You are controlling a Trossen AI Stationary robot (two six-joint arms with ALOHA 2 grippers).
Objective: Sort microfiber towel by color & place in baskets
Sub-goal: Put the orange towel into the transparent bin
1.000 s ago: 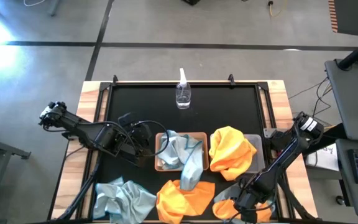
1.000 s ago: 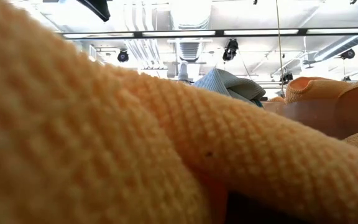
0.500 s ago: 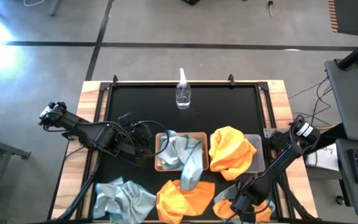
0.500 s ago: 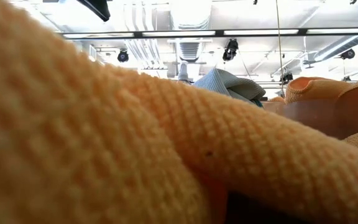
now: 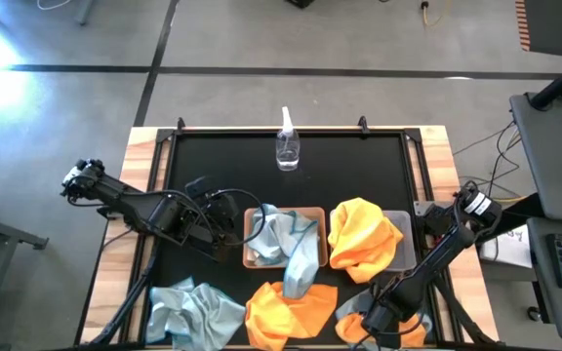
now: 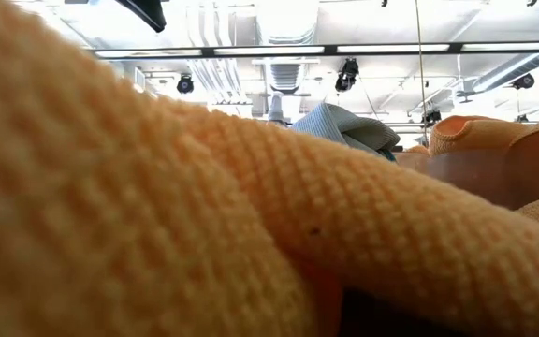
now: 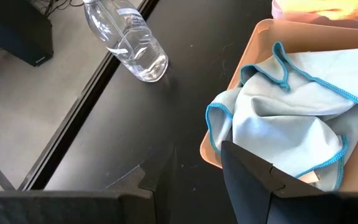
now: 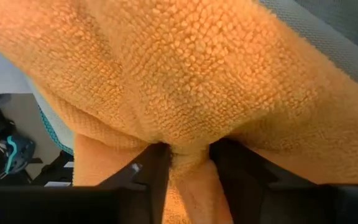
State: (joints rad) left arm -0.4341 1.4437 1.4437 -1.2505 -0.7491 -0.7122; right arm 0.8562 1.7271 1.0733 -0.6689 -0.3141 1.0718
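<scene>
Right wrist view: the right gripper [image 8: 179,163] has its two dark fingers [image 8: 148,167] pressed in on a pinched fold of an orange towel [image 8: 185,81], which fills almost the whole picture; the fold runs straight down between the fingers. In the high view this gripper [image 5: 390,322] is at the table's near right corner, down on that orange towel [image 5: 351,330], which lies crumpled over a blue-grey cloth, so it has no clear long axis.

The left gripper [image 7: 191,180] hangs with its fingers apart and nothing between them, just beside the left wall of the tan basket [image 7: 241,68]. A blue-grey towel [image 7: 291,106] lies bunched in that basket, its teal-stitched edge curling over the wall; from above, the towel [image 5: 291,244] trails out over the basket's near edge, its length running from far to near.

The grey basket [image 5: 403,229] sits just right of the tan one and holds a heaped orange towel [image 5: 362,234]. Another orange towel [image 5: 286,310] and a blue-grey towel [image 5: 188,310] lie loose along the near edge of the black table [image 5: 222,156]. A clear spray bottle [image 5: 287,144] stands at the far middle.

The low view is mostly blocked by orange cloth [image 6: 157,215].
</scene>
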